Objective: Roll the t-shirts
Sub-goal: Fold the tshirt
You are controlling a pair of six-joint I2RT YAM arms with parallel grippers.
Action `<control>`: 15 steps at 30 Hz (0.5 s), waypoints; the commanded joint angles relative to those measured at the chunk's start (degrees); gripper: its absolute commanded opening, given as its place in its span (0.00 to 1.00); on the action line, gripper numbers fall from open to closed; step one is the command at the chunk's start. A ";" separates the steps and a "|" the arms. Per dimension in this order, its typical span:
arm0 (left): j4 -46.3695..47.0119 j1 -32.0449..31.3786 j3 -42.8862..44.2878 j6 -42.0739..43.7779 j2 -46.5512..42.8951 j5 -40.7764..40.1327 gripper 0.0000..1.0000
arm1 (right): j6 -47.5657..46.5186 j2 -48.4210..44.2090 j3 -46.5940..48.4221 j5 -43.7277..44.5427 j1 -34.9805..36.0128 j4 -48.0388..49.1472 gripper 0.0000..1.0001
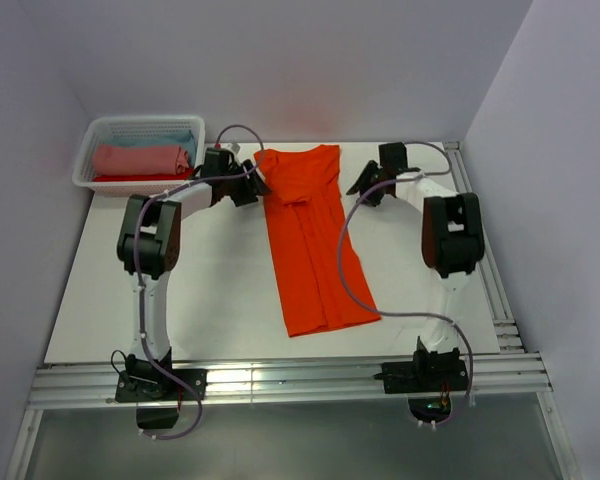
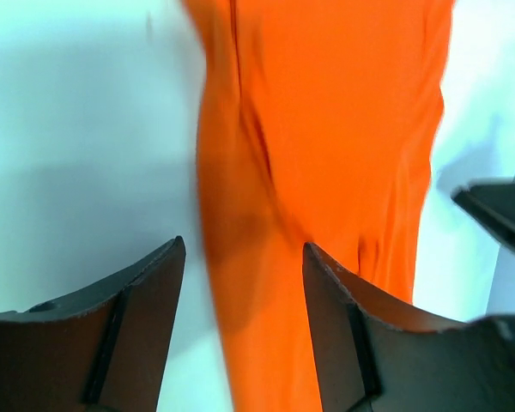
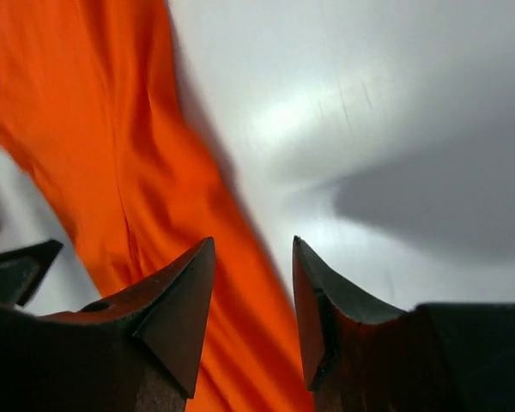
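Observation:
A bright orange t-shirt (image 1: 308, 235) lies on the white table, folded lengthwise into a long narrow strip with the collar end at the far side. My left gripper (image 1: 252, 185) is open and empty just left of the strip's far end; in the left wrist view the shirt's left edge (image 2: 266, 215) runs between the fingers (image 2: 142, 300). My right gripper (image 1: 362, 188) is open and empty just right of the far end; in the right wrist view the shirt's right edge (image 3: 112, 146) lies between the fingers (image 3: 184, 296).
A white lattice basket (image 1: 130, 125) at the far left corner holds a rolled salmon-pink garment (image 1: 140, 160), with pale blue cloth (image 1: 175, 137) behind it and red beneath. Metal rails (image 1: 280, 382) run along the near edge.

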 commanded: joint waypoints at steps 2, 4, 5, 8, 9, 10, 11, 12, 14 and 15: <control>6.18 -0.90 -16.18 -0.69 -15.93 -2.38 0.62 | 1.47 -20.31 -18.83 3.38 0.64 10.62 0.48; 8.47 -1.60 -25.38 -2.28 -22.70 -3.18 0.62 | 2.09 -25.23 -26.92 4.87 1.25 10.45 0.48; 9.00 -2.73 -28.31 -2.63 -24.90 -4.14 0.62 | 2.27 -29.43 -30.77 7.31 1.69 9.83 0.47; 9.27 -6.68 -37.63 -3.25 -32.02 -6.96 0.61 | 1.74 -34.99 -35.97 16.17 4.76 3.60 0.46; 9.35 -8.01 -41.92 -3.77 -35.08 -8.44 0.61 | 1.39 -37.71 -37.30 18.22 6.33 0.80 0.45; 9.53 -9.15 -43.96 -4.12 -36.59 -8.98 0.60 | 1.48 -38.87 -38.45 19.89 7.22 -0.79 0.44; 9.70 -11.60 -46.07 -5.17 -39.31 -9.42 0.59 | 0.61 -40.62 -40.63 21.04 7.84 -2.11 0.43; 9.88 -12.67 -50.18 -5.70 -40.81 -10.30 0.59 | 0.08 -41.33 -41.79 21.22 8.89 -4.30 0.43; 11.02 -15.30 -54.33 -8.07 -45.28 -11.18 0.59 | -0.28 -43.00 -46.08 21.14 9.95 -5.63 0.42; 11.46 -16.10 -58.01 -8.86 -46.70 -11.53 0.59 | -0.37 -44.84 -47.50 20.27 10.56 -6.16 0.42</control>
